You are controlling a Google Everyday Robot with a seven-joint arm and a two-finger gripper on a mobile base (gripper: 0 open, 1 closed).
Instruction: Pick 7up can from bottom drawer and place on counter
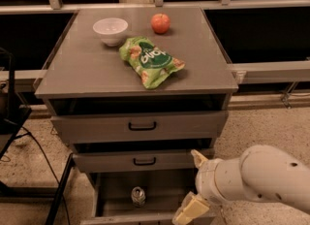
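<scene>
Grey counter: white bowl at 11 o'clock, apple at 1, green chip bag centre. My gripper hangs below its 5 o'clock corner, fingers spread.

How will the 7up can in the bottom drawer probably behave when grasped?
The 7up can stands upright in the bottom drawer, so it may tip, then roll. Its smooth metal body looks slippery and easily dented. The open pincer hovers at the drawer's right side.
</scene>
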